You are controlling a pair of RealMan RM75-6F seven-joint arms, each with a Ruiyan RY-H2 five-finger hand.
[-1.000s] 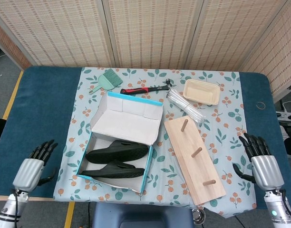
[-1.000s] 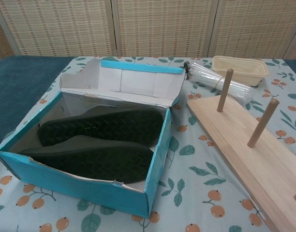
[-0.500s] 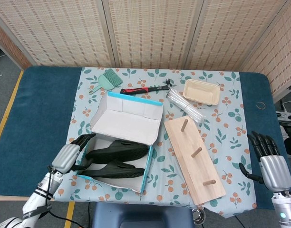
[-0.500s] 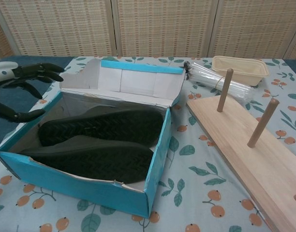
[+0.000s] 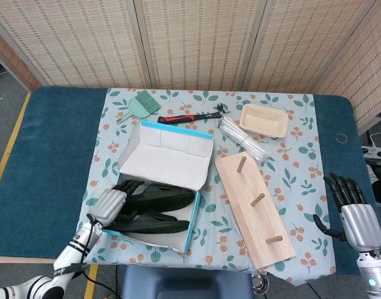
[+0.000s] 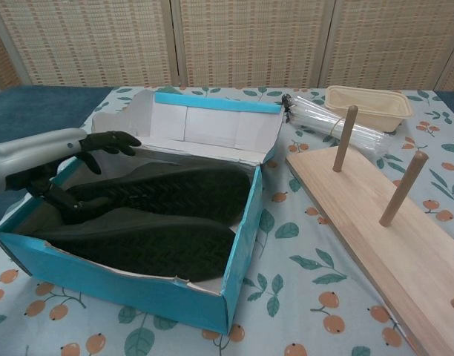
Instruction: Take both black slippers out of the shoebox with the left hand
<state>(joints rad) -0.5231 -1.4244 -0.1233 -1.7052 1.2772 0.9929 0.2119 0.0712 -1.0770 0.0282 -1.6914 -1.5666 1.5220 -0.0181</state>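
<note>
- Chest view shows, closest in, the blue shoebox with two black slippers lying side by side inside it, soles facing the camera
- Left hand reaches over the box's left wall, fingers spread above the heel end of the far slipper; whether it touches or holds the slipper cannot be told
- Head view shows the same hand at the box's left edge, and only here the right hand appears, fingers apart, holding nothing, over the table's right edge
- Beside the box lies a wooden board with upright pegs
- Farther back, seen from above only: a hammer and a green brush; both views show the beige tray
</note>
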